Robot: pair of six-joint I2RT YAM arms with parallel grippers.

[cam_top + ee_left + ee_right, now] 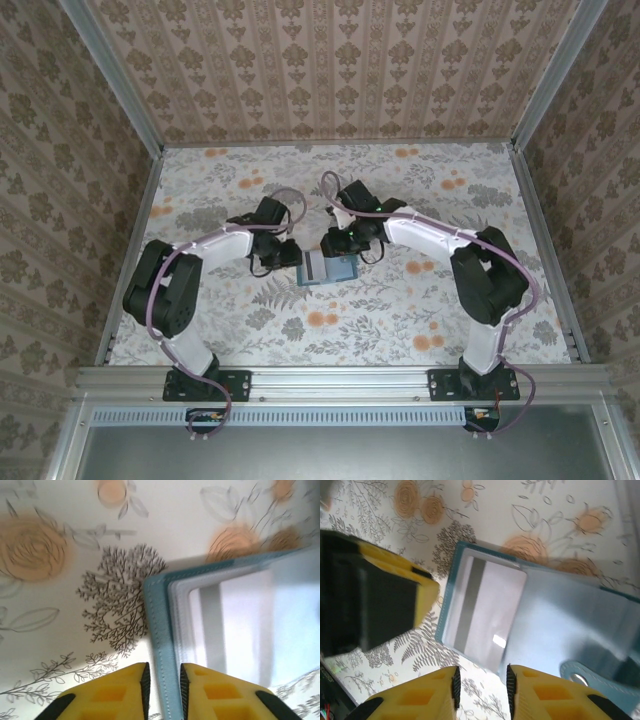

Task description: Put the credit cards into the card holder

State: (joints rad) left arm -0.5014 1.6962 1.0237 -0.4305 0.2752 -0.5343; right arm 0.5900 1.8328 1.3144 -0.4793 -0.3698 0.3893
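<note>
Card holder [328, 268] lies open at frame centre, with 1 grey-white card [485, 610] inside, but the other pocket looks empty. Left hand [163, 672] sits narrow astride its edge, and I cannot tell if it grips. Right hand [482, 677] is narrow and empty. Next, probably: move the hands off the holder.

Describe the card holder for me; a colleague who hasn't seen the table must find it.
Go to the middle of the floral table. The card holder lies open there, with a pale, dark-striped card inside. It is the one teal, stitched thing on the table.
</note>
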